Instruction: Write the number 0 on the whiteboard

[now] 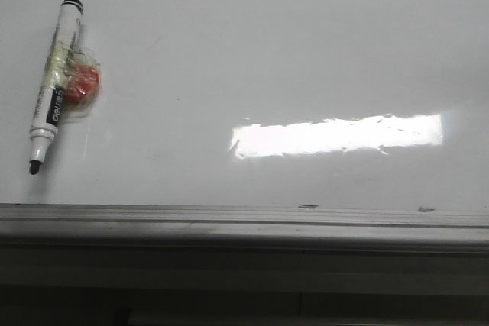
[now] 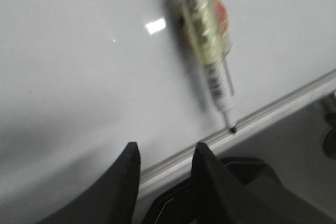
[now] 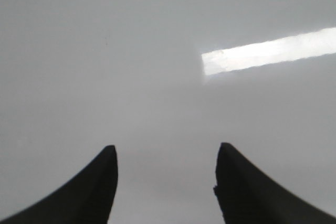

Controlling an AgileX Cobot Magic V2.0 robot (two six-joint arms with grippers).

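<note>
One marker (image 1: pixel 55 85) (uncapped), one whiteboard (image 1: pixel 267 51).

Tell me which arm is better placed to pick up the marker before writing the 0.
Probably the left. The marker lies on the left of the whiteboard, and the left wrist view shows it ahead of the open left gripper. The right gripper faces only bare board.
</note>
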